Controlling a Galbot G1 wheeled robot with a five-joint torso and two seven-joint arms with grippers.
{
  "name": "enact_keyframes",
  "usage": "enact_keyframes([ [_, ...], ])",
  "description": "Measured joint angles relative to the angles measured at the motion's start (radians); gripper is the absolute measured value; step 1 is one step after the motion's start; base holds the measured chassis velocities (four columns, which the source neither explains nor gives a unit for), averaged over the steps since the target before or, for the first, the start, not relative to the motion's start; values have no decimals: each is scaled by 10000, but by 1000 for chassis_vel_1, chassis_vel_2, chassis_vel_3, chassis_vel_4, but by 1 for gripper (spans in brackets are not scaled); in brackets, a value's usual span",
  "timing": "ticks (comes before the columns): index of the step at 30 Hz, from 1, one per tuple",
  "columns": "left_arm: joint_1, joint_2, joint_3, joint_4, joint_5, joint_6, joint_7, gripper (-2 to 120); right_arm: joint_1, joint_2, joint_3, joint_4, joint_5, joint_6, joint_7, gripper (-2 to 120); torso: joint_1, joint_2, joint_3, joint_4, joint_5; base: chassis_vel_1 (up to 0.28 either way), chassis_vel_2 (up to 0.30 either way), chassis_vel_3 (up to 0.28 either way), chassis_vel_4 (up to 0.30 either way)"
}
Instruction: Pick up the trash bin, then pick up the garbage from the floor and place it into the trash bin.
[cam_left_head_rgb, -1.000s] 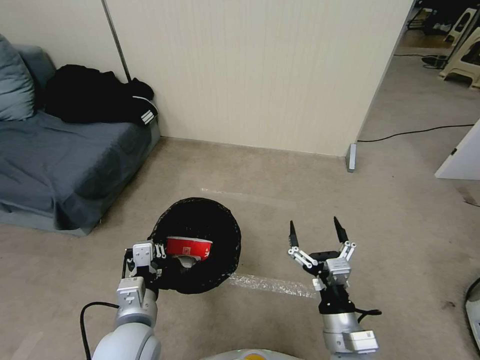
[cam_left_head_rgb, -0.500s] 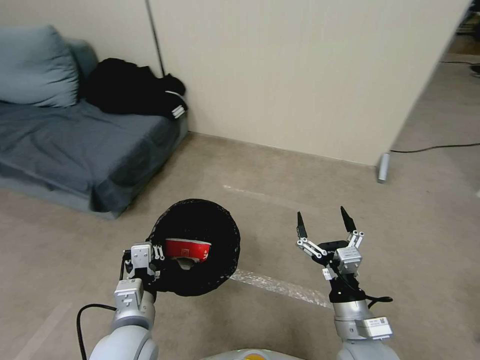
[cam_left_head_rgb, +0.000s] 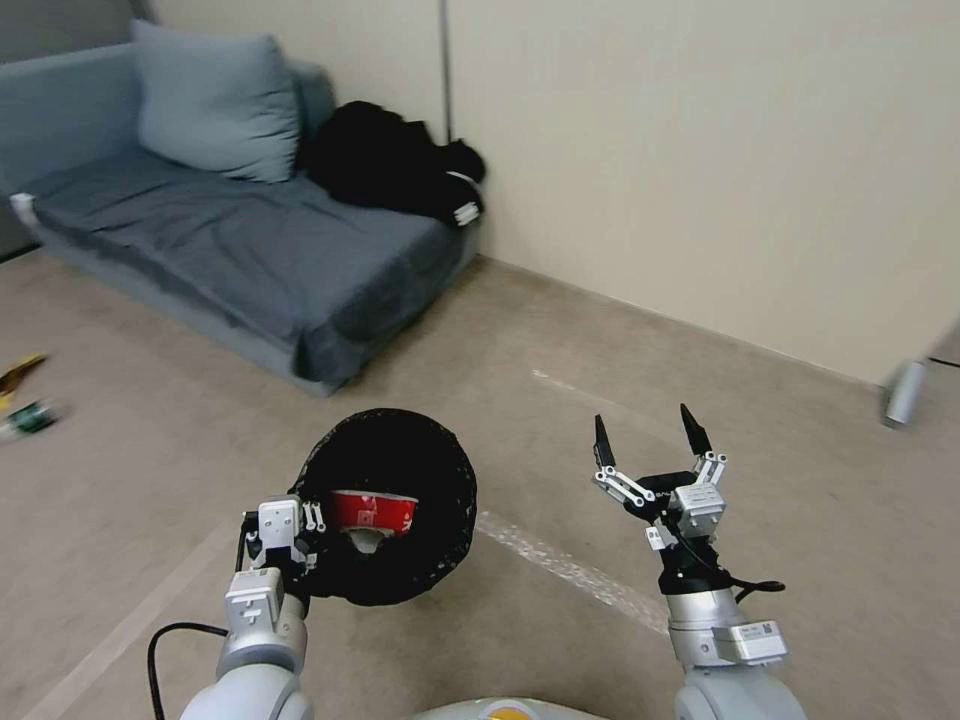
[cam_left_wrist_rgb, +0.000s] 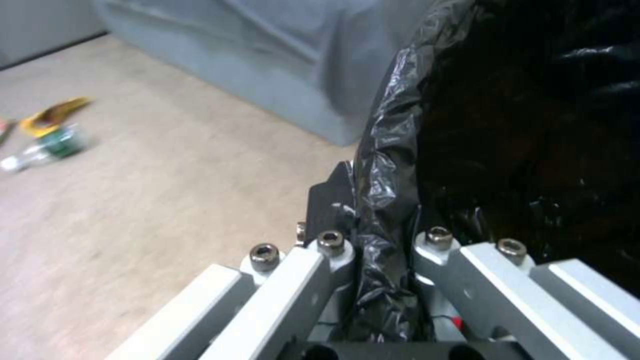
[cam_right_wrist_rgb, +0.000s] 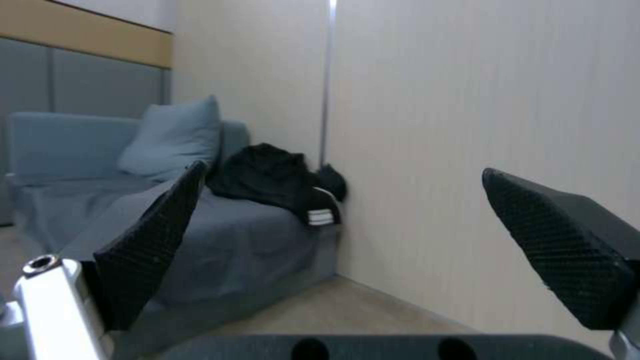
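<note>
Beige floor (cam_left_head_rgb: 620, 360), cream wall (cam_left_head_rgb: 700, 150), grey sofa (cam_left_head_rgb: 250, 240) with cushion (cam_left_head_rgb: 215, 100)

I see beige floor (cam_left_head_rgb: 480, 340); bottle (cam_left_head_rgb: 28, 418) and yellow wrapper (cam_left_head_rgb: 20, 370) lie close together, sofa (cam_left_head_rgb: 250, 240) against wall.

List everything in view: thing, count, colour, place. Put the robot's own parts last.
trash bin: one, black liner over its rim, held off the floor on the robot's left front.
carton: one, red and white, inside the bin.
bottle: one, clear with green label, on the floor far left.
wrapper: one, yellow, on the floor beside the bottle.
sofa: one, grey-blue, against the wall.
cushion: one, grey-blue, on the sofa.
clothes heap: one, black, at the sofa's end by the wall.
left gripper: shut on the bin's rim.
right gripper: open, empty, raised over the floor.
</note>
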Motion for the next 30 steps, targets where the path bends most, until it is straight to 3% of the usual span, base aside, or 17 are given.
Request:
enact_keyframes([
  [30,595,-254,186,-314,390,-304,45,3,55,-150,-640,132,107,233,212,100,0,0,0,0,1,125,124,123,123],
])
